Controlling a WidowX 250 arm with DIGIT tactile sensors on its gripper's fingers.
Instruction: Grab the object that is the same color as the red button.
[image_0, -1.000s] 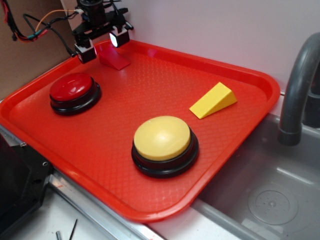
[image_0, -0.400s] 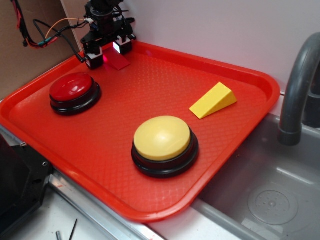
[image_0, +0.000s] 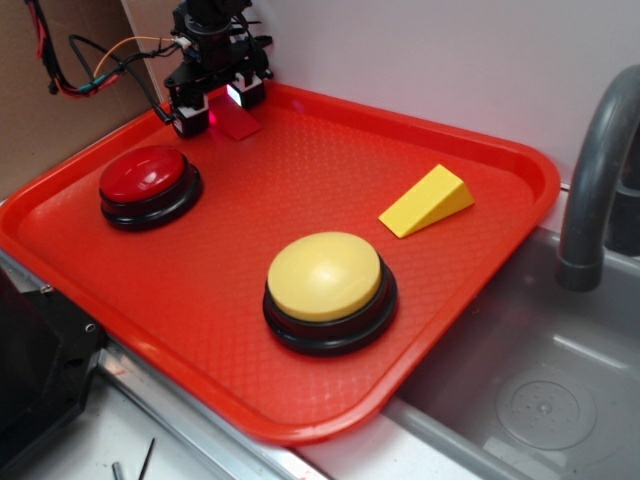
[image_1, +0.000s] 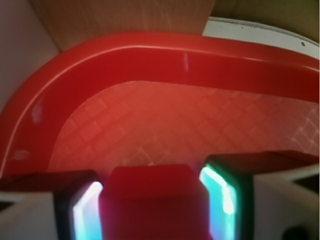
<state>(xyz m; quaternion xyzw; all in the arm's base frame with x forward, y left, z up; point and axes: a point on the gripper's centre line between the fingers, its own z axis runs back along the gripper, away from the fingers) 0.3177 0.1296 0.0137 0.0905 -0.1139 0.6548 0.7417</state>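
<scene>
The object, a small red wedge (image_0: 237, 124), lies in the far left corner of the red tray (image_0: 300, 425). My gripper (image_0: 218, 106) has come down over it, one finger on each side. In the wrist view the wedge (image_1: 152, 200) fills the space between the two lit pads (image_1: 222, 192), touching both, so the gripper (image_1: 154, 196) is closed on it. The red button (image_0: 145, 178), a glossy dome on a black base, sits on the tray's left side, in front of the gripper.
A larger yellow-domed button (image_0: 323, 277) stands near the tray's front, and a yellow wedge (image_0: 428, 200) lies at its right. The raised tray rim (image_1: 150, 55) curves just beyond the red wedge. A grey faucet (image_0: 592, 180) and sink (image_0: 540, 400) are to the right.
The gripper has come down around the red wedge and its fingers have drawn closer together. In the last half second the fingers closed on the wedge while the arm hardly moved.
</scene>
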